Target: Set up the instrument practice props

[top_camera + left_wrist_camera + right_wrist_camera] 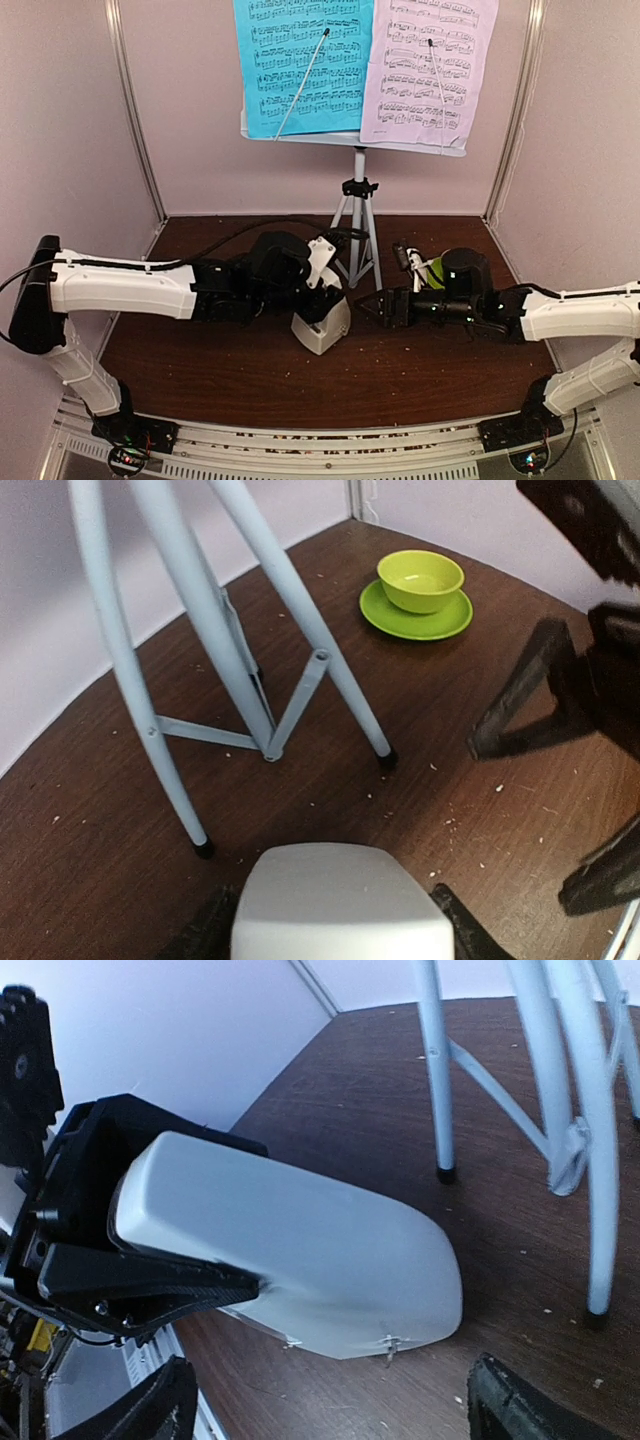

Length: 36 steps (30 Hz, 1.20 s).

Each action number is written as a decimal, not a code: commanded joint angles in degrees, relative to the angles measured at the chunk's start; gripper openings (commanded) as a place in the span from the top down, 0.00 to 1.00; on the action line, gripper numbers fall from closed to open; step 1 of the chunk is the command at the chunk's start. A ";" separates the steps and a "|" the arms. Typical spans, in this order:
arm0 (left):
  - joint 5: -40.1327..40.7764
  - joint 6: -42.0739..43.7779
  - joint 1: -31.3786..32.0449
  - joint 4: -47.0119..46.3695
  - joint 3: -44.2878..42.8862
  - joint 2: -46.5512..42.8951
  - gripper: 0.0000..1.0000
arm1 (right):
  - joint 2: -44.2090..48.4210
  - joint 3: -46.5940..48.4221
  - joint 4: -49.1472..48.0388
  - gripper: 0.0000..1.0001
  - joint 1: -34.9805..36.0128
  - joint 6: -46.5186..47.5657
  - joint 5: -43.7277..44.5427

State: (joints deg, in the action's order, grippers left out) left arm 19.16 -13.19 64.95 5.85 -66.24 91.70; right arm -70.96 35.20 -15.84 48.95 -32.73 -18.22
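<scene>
Pale lilac walls (60,120) box in your dark brown wood table (430,370), grain visible and speckled with light crumbs. At 12 o'clock in the top view stands the music-stand desk (350,138), pale, on thin grey tube tripod legs (358,235) with black feet. It carries the cyan sheet (300,60) on its left and the lilac sheet (430,70) on its right, both printed and flat, each under a thin wire arm. Your left gripper (312,296) is clamped, part open, on the metronome (322,325) at table centre, a smooth cream pyramid with rounded edges, tilted; can't tell if its base touches wood. Your right gripper (372,305) is at 3 o'clock of the metronome, just beside it, black fingers spread wide, holding nothing. A glossy lime-green cup and saucer (420,595) sits at 2 o'clock.
</scene>
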 commanded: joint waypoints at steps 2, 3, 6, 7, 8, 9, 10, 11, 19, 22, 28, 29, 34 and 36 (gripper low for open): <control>-11.43 6.60 -1.96 -9.07 -4.59 1.34 0.91 | 6.44 0.67 15.51 0.01 -0.69 8.94 13.53; -13.20 6.68 -2.38 -9.10 -4.86 1.72 0.91 | 7.50 0.62 16.23 0.00 -0.80 9.61 14.23; -17.81 6.60 -3.29 -9.71 -4.92 2.86 0.90 | 11.21 -0.23 16.66 0.00 -1.40 10.01 14.65; -19.34 6.76 -3.47 -10.10 -4.80 3.25 0.89 | 12.22 -0.65 16.54 0.00 -1.66 9.98 14.40; -20.61 7.10 -3.51 -10.48 -4.64 3.63 0.88 | 13.01 -0.72 16.58 0.00 -1.86 9.72 14.40; -21.80 7.57 -3.59 -10.72 -4.53 3.99 0.86 | 13.71 -0.68 16.66 0.00 -2.08 9.18 14.31; -23.08 8.29 -3.60 -10.76 -4.52 4.20 0.82 | 14.12 -0.60 16.68 0.00 -2.38 8.84 13.91; -24.14 8.69 -3.64 -10.66 -4.47 4.33 0.80 | 14.43 -0.37 16.62 0.00 -2.58 8.60 13.27; -30.62 9.18 -6.76 -12.14 -0.89 1.09 0.39 | 11.80 6.27 21.08 0.00 -2.70 9.70 9.39; -30.90 10.24 -7.10 -11.64 0.17 -1.76 0.29 | 9.65 8.93 21.73 0.00 -2.72 9.48 6.11; -31.71 10.75 -7.18 -11.06 4.63 -6.53 0.09 | 5.06 13.33 20.96 0.00 -2.60 6.81 0.53; -31.75 10.73 -7.14 -11.28 5.47 -7.26 0.09 | 4.37 14.11 20.94 0.00 -2.55 6.23 -0.05; -30.12 10.14 -7.15 -12.60 9.86 -10.02 0.10 | 0.56 17.98 20.99 0.00 -2.63 3.30 -2.13; -28.87 9.12 -7.17 -13.09 10.25 -10.01 0.12 | -1.18 19.20 21.58 0.00 -2.63 2.13 -2.19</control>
State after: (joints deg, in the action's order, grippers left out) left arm -11.29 -3.31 57.84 -4.29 -57.76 82.41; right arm -69.91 51.16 5.17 46.50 -27.44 -18.33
